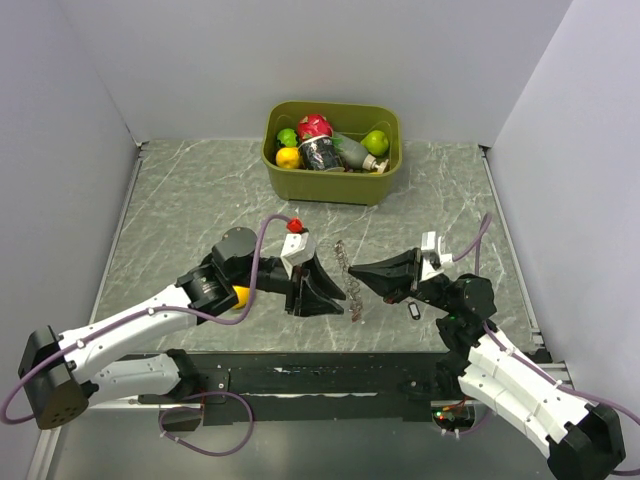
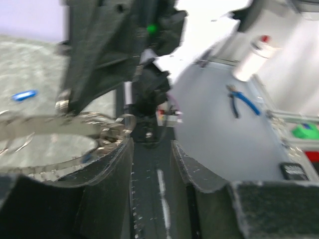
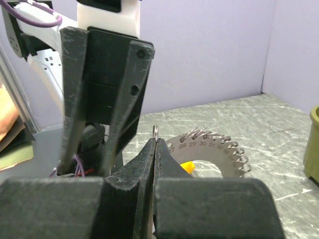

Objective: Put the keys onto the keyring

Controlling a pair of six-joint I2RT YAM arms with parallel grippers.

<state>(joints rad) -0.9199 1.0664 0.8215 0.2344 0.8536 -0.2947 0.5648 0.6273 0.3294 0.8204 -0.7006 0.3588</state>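
Right wrist view, right gripper: jaws pressed together on a thin wire loop poking up between them.
Left gripper: jaws apart. The keyring has its rim at one fingertip; I cannot tell if it is gripped.
Keyring look: flat grey metal, toothed rim, tiny numbers around a wide hole.
Keyring lie: up on edge between the two grippers, a flat face towards each arm.
Keys: black key flat on the desk by the right gripper; blue key beyond the ring.
Bin: olive, at the far side, holding green fruit, a yellow fruit and a dark can.
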